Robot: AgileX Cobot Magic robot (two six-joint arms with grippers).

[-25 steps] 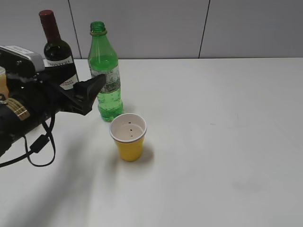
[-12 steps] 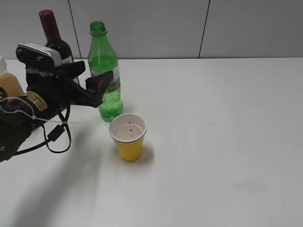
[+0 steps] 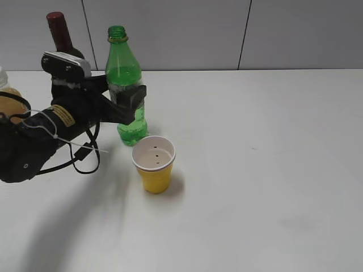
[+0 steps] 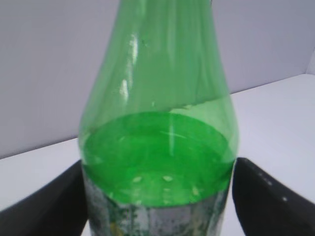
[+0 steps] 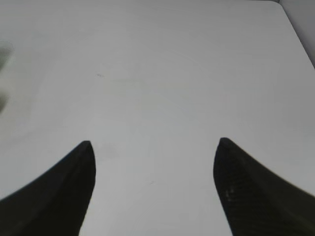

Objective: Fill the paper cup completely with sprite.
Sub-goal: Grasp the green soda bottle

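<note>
one small yellow paper cup (image 3: 153, 165) stands upright near mid-table, white rim, white inside w/ a few dark dots, round mouth open. just behind it & slightly left is the sprite (image 3: 127, 90), a tall green see-through plastic bottle, no cap, smooth curved shoulder, whitish-grey label band round the waist; liquid reaches about shoulder height in the left wrist view (image 4: 157, 157). left gripper (image 3: 126, 102) sits at label height w/ jaws spread wide either side of the bottle, black fingers (image 4: 266, 201) flanking it; can't tell if they touch the plastic. black arm w/ loose cables lies low on the left part of the table (image 3: 272, 187), a smooth matte white top. behind the arm a dark wine bottle (image 3: 58, 34) w/ red cap, and an orange juice bottle (image 3: 7, 96) at the left edge, mostly hidden. right gripper (image 5: 155, 187) hangs over bare table, jaws well apart, holding nothing. right half of table & front of cup are open room.
</note>
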